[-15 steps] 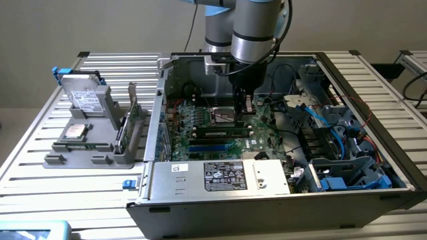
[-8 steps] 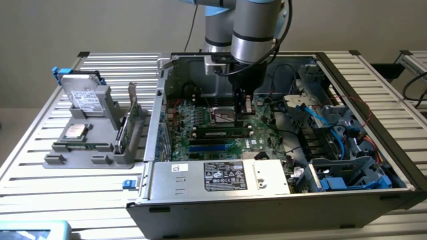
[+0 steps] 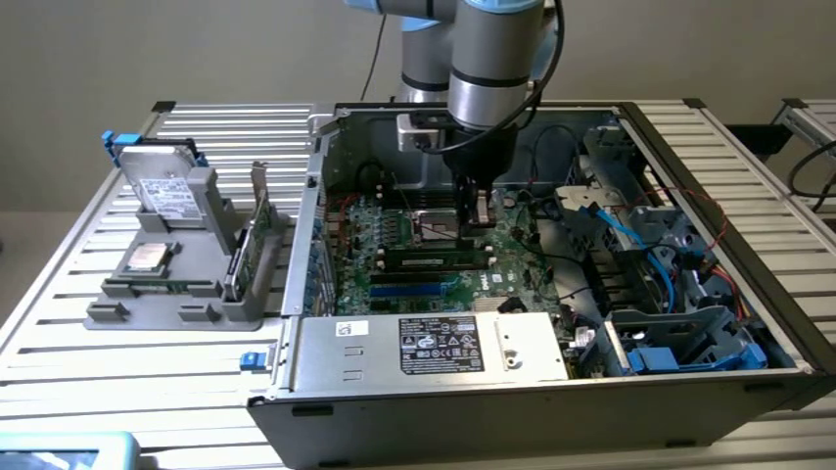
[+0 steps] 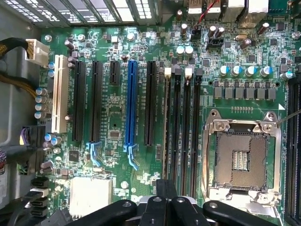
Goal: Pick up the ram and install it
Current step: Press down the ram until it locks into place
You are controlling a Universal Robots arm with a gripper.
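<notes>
Jaws [image 3: 479, 217] pressed together, with nothing I can make out pinched between them, hang low inside the open computer case [image 3: 679, 137], just over the motherboard [image 3: 392, 240]. They sit at the right edge of the bare processor socket [image 3: 438, 227]. From the wrist view the closed jaws [image 4: 166, 188] point down at the board beside the row of long black memory slots [image 4: 186, 127], with the socket [image 4: 240, 160] next to those and a blue slot [image 4: 131, 106] on their other side.

What looks like the ram [image 3: 438, 261], a long dark stick with a small white label, stands on edge in a slot just near of the socket. It is apart from the jaws and a little nearer than them.

On the exterior view's left, outside the case, a grey holder [image 3: 157, 304] rests on the slatted desk [image 3: 78, 362]. It carries a hard drive [image 3: 163, 191], a processor chip [image 3: 144, 258] and a tall green expansion card [image 3: 251, 240] standing upright. At the near side of the case lies the power supply [image 3: 438, 348] with its labels facing up.
</notes>
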